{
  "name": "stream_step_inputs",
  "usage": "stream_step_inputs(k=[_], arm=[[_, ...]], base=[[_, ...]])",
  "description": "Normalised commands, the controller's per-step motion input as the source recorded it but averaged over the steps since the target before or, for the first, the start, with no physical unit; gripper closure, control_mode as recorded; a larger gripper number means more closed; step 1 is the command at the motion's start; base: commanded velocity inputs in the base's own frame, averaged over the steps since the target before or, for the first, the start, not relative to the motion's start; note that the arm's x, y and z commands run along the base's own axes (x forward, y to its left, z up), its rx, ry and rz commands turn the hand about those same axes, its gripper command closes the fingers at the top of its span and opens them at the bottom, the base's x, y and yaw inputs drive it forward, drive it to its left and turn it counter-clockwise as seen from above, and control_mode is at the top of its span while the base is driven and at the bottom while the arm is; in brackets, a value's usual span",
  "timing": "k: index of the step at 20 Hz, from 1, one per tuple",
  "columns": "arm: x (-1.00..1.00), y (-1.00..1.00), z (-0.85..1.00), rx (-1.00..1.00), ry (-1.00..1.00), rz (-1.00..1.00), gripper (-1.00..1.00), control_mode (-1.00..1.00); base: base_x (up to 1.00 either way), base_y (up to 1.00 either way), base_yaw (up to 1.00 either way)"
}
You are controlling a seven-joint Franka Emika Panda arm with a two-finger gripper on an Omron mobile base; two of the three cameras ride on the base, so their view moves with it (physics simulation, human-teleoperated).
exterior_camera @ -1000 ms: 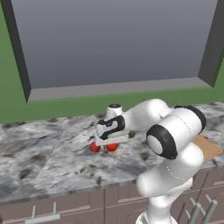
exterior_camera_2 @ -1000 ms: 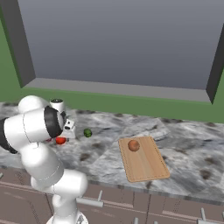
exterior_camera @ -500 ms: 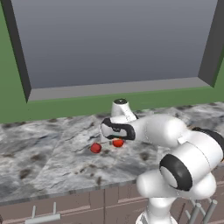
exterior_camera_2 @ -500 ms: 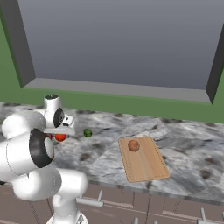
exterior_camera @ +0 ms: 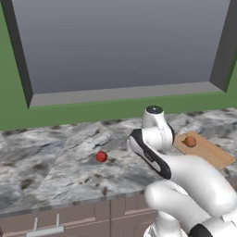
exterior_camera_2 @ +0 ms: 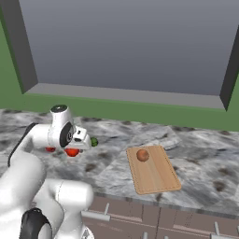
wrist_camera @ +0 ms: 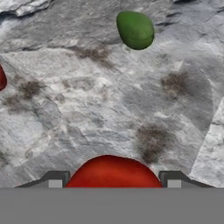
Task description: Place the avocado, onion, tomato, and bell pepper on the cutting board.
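Tan cutting board (exterior_camera_2: 154, 170) at right carries only the onion (exterior_camera_2: 143, 155); gripper (wrist_camera: 113, 186) pinches the tomato (wrist_camera: 113, 173) above the bench (wrist_camera: 109, 109), while avocado (wrist_camera: 135, 29) and bell pepper (exterior_camera: 101, 157) lie on the bench to the left, unplaced.

The arm now swings right, toward the cutting board (exterior_camera_2: 154, 170), carrying the tomato (wrist_camera: 114, 171) up off the worktop (exterior_camera: 51, 162) between its jaws; the bell pepper (exterior_camera: 101, 157) now lies uncovered.
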Motion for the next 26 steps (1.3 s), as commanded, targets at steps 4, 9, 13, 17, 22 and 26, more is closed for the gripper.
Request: stream_step_inputs(k=[4, 9, 13, 17, 22, 26], arm=[[-0.34, -0.84, 0.35, -0.01, 0.0, -0.07, 1.0, -1.0], [-0.16, -0.94, 0.26, 0.0, 0.0, -0.12, 1.0, -1.0], [0.0, -0.89, 0.12, 0.0, 0.0, -0.12, 1.0, -1.0], [0.0, -0.83, 0.09, 0.0, 0.04, -0.12, 1.0, -1.0], [0.14, -0.81, 0.01, 0.0, 0.08, -0.1, 1.0, -1.0], [0.44, -0.7, 0.02, 0.0, 0.07, -0.01, 1.0, -1.0]], base=[[0.0, 0.0, 0.0], [0.0, 0.0, 0.0], [0.0, 0.0, 0.0], [0.0, 0.0, 0.0], [0.0, 0.0, 0.0], [0.0, 0.0, 0.0]])
